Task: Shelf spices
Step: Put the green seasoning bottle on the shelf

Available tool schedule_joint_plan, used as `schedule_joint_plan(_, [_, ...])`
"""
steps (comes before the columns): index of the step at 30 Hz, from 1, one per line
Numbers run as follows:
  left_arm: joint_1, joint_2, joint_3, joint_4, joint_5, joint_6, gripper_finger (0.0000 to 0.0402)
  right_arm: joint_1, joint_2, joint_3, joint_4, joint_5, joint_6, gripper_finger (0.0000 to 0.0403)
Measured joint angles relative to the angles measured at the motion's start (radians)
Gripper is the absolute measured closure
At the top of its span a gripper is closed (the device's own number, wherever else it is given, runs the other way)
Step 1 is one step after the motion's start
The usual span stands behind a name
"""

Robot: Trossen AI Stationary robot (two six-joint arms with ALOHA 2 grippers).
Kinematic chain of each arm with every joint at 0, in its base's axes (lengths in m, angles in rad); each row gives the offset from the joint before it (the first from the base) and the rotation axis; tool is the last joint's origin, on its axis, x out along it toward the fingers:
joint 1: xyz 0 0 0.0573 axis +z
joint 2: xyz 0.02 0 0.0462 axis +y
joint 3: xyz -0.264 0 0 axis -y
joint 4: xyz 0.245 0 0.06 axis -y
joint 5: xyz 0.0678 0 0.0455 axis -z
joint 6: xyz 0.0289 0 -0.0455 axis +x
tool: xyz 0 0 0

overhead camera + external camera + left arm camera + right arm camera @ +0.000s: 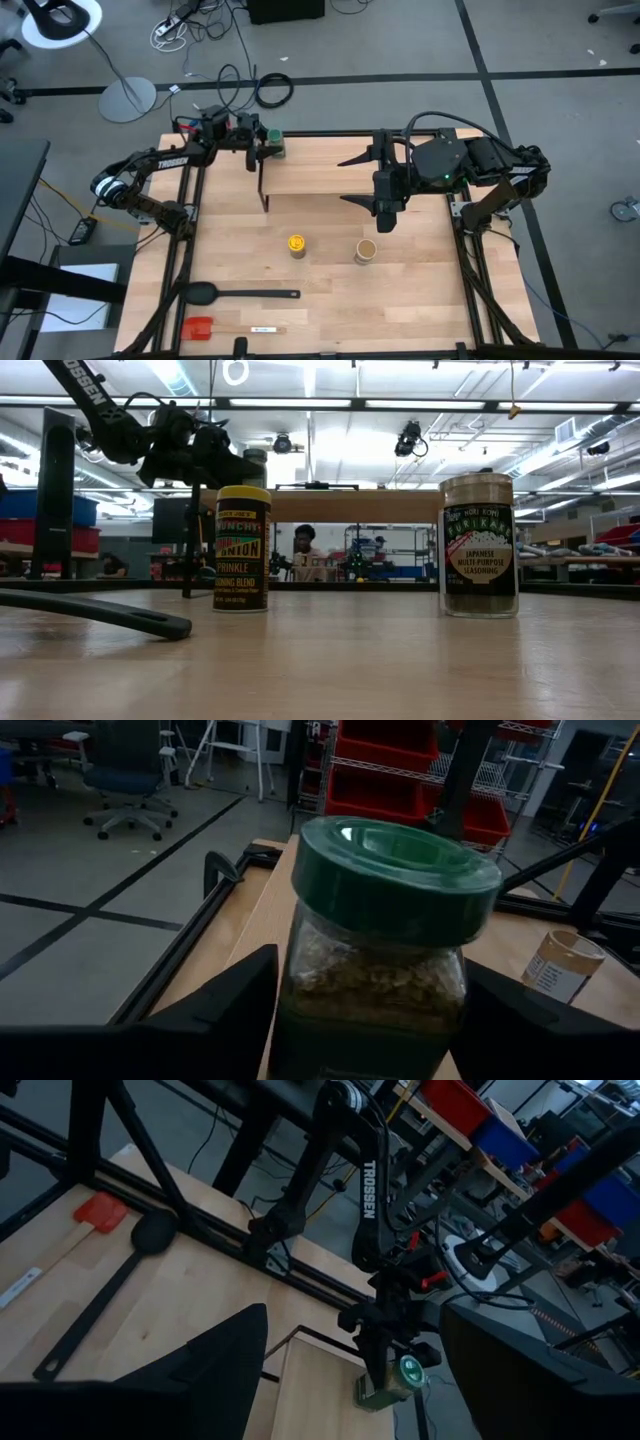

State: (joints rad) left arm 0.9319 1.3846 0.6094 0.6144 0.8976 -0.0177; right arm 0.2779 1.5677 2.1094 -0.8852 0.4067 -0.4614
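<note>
A glossy green plastic lid [398, 875] caps a clear glass jar of coarse spice [372, 988]; the pale wooden shelf board [315, 175] and planked, matt wooden tabletop [400, 290] contrast with a matt black plastic spoon [235, 294].

1. The green jar [385, 960] runs off the left wrist view's bottom edge.
2. The spoon [95, 613] is cut by the low view's left edge.
3. The spatula's [215, 327] label is too small to read.
</note>
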Motion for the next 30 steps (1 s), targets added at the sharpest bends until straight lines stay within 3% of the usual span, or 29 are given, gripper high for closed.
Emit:
schedule_joint_plan(6, [-0.006,0.0,0.0,0.007,-0.024,0.002,0.0126,0.0,0.0,0.0,0.0,0.0,0.005,0.0109])
schedule_joint_plan(22, [-0.006,0.0,0.0,0.058,-0.032,-0.022,0.0125,-0.002,0.0,0.0,0.0,0.0,0.005,0.0109])
schedule_joint_plan(30, [-0.006,0.0,0.001,0.185,-0.033,-0.119,0.0125,-0.016,0.0,0.0,-0.001,0.0,0.006,0.0109])
